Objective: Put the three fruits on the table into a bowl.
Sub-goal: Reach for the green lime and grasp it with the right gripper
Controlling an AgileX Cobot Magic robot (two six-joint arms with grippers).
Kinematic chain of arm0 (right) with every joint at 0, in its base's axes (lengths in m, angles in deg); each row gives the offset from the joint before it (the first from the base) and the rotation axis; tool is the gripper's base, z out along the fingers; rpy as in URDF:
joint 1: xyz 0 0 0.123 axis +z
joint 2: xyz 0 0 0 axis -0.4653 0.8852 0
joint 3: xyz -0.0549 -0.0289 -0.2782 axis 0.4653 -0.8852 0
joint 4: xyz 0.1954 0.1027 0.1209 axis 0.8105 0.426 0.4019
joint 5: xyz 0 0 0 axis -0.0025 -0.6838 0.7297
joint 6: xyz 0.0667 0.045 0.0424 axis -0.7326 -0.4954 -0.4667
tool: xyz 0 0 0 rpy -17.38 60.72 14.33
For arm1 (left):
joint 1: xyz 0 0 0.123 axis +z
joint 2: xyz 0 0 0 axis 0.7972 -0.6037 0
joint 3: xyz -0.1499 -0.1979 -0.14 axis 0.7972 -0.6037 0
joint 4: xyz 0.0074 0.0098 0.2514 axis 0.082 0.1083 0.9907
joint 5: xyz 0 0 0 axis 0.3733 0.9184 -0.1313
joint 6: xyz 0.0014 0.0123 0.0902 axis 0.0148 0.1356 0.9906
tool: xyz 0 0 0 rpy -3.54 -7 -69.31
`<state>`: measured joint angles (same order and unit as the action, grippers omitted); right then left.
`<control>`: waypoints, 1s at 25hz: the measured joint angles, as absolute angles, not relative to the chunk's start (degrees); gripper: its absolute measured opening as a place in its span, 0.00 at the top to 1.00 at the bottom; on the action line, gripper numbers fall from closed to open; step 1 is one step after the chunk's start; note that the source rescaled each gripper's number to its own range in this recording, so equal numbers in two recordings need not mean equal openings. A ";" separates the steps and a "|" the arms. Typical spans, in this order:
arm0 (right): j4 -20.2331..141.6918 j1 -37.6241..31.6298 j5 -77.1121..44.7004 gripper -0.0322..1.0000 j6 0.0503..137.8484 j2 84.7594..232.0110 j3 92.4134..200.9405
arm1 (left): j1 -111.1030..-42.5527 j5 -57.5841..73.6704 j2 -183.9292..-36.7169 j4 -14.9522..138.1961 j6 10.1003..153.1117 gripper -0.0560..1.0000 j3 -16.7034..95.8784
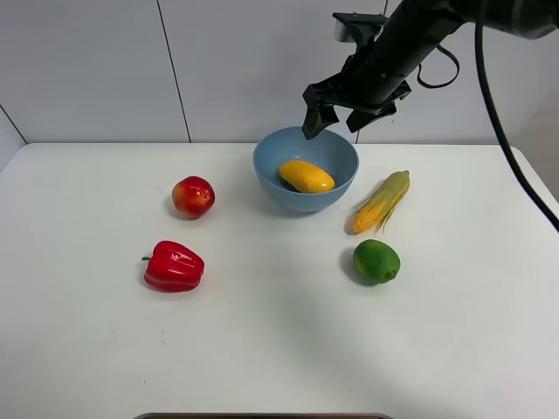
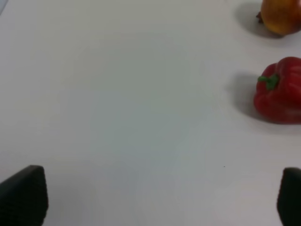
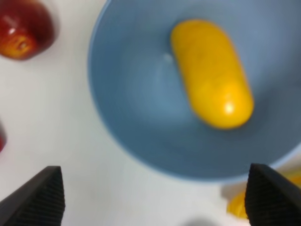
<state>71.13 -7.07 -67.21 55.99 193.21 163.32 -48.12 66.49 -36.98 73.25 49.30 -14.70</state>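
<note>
The yellow-orange mango [image 1: 306, 176] [image 3: 211, 73] lies inside the light blue bowl [image 1: 336, 157] [image 3: 131, 117] at the back middle of the white table [image 1: 279, 349]. The red apple [image 1: 193, 196] [image 3: 21, 28] [image 2: 281, 16] rests on the table left of the bowl. The green lime [image 1: 376, 261] sits to the bowl's front right. My right gripper [image 1: 336, 118] [image 3: 153, 197] hangs open and empty just above the bowl's far rim. My left gripper [image 2: 155, 197] is wide open over bare table, holding nothing; it is outside the exterior high view.
A glossy red bell pepper [image 1: 174, 266] [image 2: 280, 92] lies in front of the apple. A corn cob with green husk [image 1: 382, 201] [image 3: 237, 205] lies just right of the bowl, between it and the lime. A white wall stands behind the table.
</note>
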 joint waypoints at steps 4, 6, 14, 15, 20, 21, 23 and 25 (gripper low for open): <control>70.15 -7.07 -74.16 0.55 55.40 192.14 163.46 | -48.12 66.49 -36.98 73.25 49.30 0.00 -14.70; 68.42 -7.07 -76.04 0.55 54.54 192.14 163.40 | -48.12 66.49 -36.98 73.25 49.30 0.00 -14.70; 61.09 -7.07 -76.90 0.55 51.52 192.14 163.39 | -48.12 66.49 -36.98 73.25 49.30 0.00 -14.70; 60.73 -7.07 -76.90 0.55 51.40 192.14 163.39 | -48.12 66.49 -36.98 73.25 49.30 0.00 -14.70; 60.67 -7.07 -76.89 0.26 51.41 192.08 161.62 | -48.12 66.49 -36.98 73.25 49.30 0.00 -14.70; 60.67 -7.07 -76.84 0.18 51.46 192.08 160.61 | -48.12 66.49 -36.98 73.25 49.30 0.00 -14.70; 60.67 -7.07 -76.88 0.06 51.46 192.08 157.48 | -48.12 66.49 -36.98 73.25 49.30 0.00 -14.70; 60.67 -7.07 -76.88 0.01 51.46 192.08 152.67 | -48.12 66.49 -36.98 73.25 49.30 0.00 -14.70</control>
